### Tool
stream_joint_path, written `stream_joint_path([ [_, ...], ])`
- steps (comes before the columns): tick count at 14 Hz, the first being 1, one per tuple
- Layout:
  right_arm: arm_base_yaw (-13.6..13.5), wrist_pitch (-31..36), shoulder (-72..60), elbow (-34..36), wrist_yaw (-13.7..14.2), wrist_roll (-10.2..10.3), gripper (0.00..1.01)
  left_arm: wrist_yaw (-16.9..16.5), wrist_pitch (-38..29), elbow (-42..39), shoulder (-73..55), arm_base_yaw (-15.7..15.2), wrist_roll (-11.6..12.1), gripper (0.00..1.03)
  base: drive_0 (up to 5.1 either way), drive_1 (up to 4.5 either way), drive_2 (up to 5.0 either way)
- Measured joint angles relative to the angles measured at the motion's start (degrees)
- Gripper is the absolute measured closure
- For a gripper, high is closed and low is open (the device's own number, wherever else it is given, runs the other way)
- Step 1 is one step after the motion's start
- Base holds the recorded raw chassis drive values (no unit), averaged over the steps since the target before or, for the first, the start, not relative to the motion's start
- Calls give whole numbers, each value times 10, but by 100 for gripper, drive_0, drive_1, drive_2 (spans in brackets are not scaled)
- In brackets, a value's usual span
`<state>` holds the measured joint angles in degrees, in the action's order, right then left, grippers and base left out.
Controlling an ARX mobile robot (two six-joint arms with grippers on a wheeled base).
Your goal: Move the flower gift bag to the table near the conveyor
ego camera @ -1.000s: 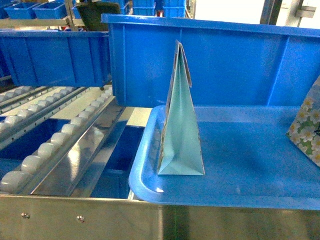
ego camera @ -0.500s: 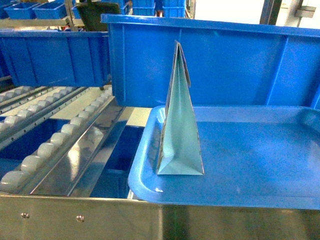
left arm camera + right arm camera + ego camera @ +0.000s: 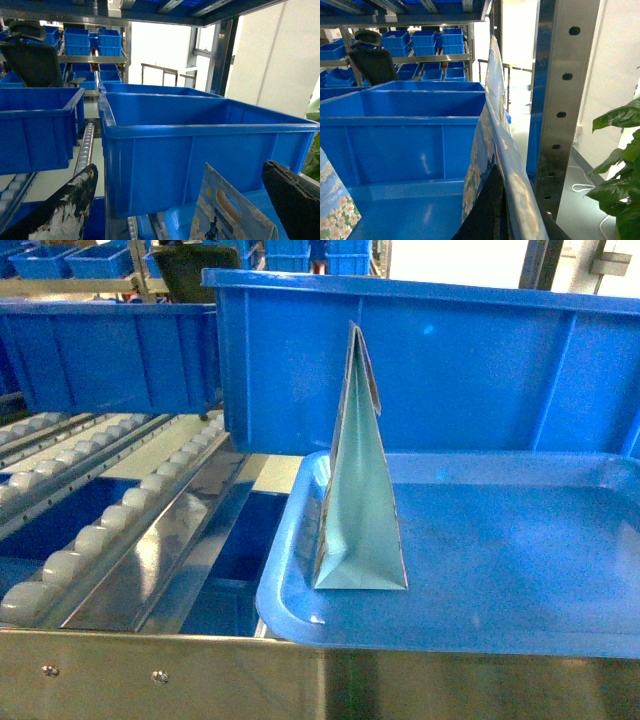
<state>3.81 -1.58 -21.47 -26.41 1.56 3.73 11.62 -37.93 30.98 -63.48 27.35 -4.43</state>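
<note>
One flower gift bag (image 3: pixel 492 150) in right gripper (image 3: pixel 492 210)

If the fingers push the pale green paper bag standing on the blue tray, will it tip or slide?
The pale green paper bag probably tips: it is tall, narrowing to a thin top. It looks light and thin-walled, so its sides may buckle. The blue plastic tray looks smooth, so a low push might slide it.

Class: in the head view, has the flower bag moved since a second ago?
Yes. It stood at the tray's right edge, then left that view rightward; the right tool now holds the flower bag.
</note>
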Motion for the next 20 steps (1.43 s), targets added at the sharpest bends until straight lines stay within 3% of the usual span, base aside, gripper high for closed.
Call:
stream_joint_path([
  [4, 0, -1, -2, 4, 0, -8, 99, 0, 0, 0, 0, 0, 0, 5, 0, 0, 0],
  [9, 0, -1, -2, 5, 0, -8, 99, 35, 29, 66, -87, 65, 3, 5, 0, 0, 0],
  [12, 0, -1, -2, 5, 0, -8, 99, 57, 130, 142, -174, 70, -19, 5, 0, 0, 0],
  [15, 0, -1, -2, 5, 1, -8, 99, 29, 170, 165, -219, 65, -70, 5, 0, 0, 0],
  [20, 0, -1, -2, 5, 1, -8, 99, 37, 172, 216, -283, 89, -62, 5, 0, 0, 0],
])
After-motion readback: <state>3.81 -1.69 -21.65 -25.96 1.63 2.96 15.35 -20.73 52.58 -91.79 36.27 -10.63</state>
